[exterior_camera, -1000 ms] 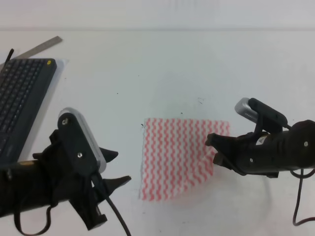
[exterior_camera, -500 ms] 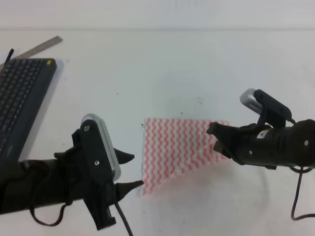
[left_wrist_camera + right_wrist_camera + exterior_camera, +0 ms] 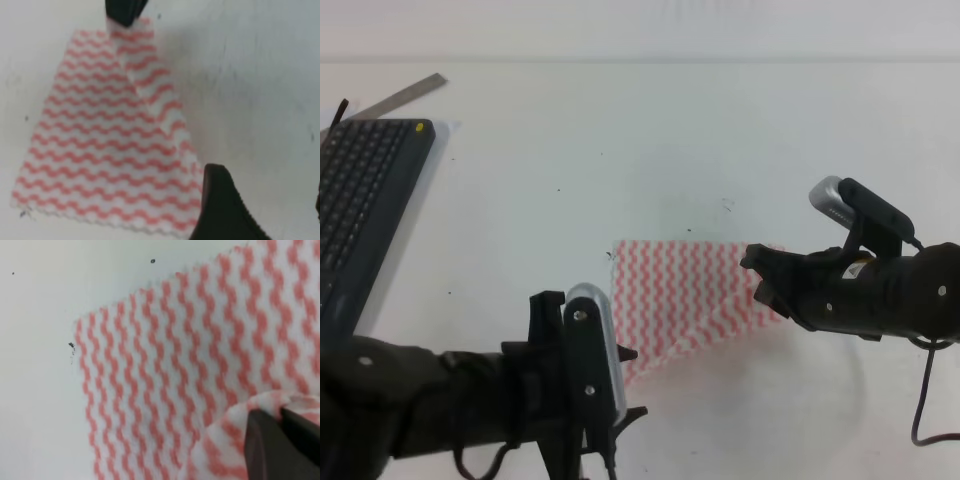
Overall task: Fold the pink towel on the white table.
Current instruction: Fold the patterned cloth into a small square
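Fingers (image 3: 280, 440) of the right gripper (image 3: 760, 275) pinch the towel's (image 3: 670, 295) right corner, lifting it off the table (image 3: 650, 150) near its front edge. Left gripper (image 3: 625, 385) hovers spread apart at the towel's front-left corner.

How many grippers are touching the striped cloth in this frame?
1. The right gripper pinches a bunched edge of the thin pink-and-white zigzag-striped towel at its right side. The left gripper sits open at the towel's near left corner; contact there cannot be confirmed.
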Robot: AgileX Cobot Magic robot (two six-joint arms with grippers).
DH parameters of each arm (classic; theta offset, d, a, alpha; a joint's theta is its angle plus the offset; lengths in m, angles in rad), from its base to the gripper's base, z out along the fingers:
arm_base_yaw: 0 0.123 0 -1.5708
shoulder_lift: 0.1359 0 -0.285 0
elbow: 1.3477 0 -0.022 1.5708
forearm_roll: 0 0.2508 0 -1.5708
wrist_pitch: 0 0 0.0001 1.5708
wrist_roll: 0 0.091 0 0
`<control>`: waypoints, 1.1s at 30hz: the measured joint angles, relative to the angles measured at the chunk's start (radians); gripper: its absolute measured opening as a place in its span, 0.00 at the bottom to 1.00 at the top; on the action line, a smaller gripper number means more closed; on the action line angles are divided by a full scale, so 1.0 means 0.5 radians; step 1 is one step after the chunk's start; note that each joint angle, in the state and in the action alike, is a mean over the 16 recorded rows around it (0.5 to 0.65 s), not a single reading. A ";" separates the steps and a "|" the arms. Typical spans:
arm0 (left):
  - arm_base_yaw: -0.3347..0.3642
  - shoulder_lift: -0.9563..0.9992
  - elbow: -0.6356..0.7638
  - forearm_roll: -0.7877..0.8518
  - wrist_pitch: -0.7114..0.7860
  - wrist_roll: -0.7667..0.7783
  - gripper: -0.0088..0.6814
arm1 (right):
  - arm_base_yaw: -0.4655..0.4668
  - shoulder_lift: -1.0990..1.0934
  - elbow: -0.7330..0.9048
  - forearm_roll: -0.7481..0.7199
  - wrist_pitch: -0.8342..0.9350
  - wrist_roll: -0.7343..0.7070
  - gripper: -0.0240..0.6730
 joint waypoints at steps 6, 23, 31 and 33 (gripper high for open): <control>-0.091 0.114 0.000 -0.077 -0.134 0.037 0.54 | 0.000 0.002 0.000 0.001 -0.008 0.000 0.01; -0.108 0.336 0.000 -0.123 -0.302 0.074 0.54 | 0.000 0.002 0.000 -0.007 -0.003 -0.003 0.01; -0.108 0.369 -0.016 -0.132 -0.350 0.140 0.54 | 0.000 0.002 0.000 -0.017 -0.002 -0.026 0.01; -0.107 0.371 -0.030 -0.140 -0.355 0.154 0.54 | 0.000 0.002 0.000 -0.019 -0.002 -0.032 0.01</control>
